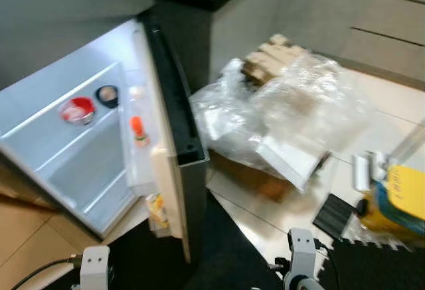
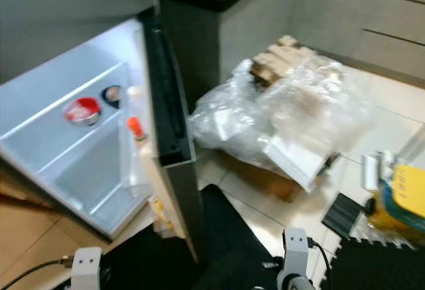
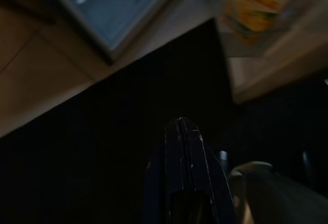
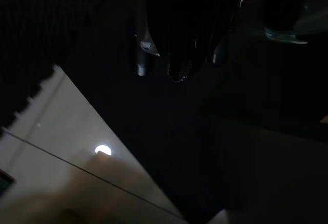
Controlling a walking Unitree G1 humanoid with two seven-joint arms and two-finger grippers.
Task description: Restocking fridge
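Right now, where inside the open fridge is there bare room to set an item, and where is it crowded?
The fridge shelf below the red-lidded container and dark bowl looks bare, reaching down to the bottom ledge. The upper shelf beside those two has room toward its left. Crowded: the door rack holding the orange-capped bottle, and the floor right of the door under the plastic bags.

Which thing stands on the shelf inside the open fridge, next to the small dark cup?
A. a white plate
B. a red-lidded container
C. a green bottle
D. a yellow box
B: a round red-lidded container sits on the lit fridge shelf right beside the small dark cup.
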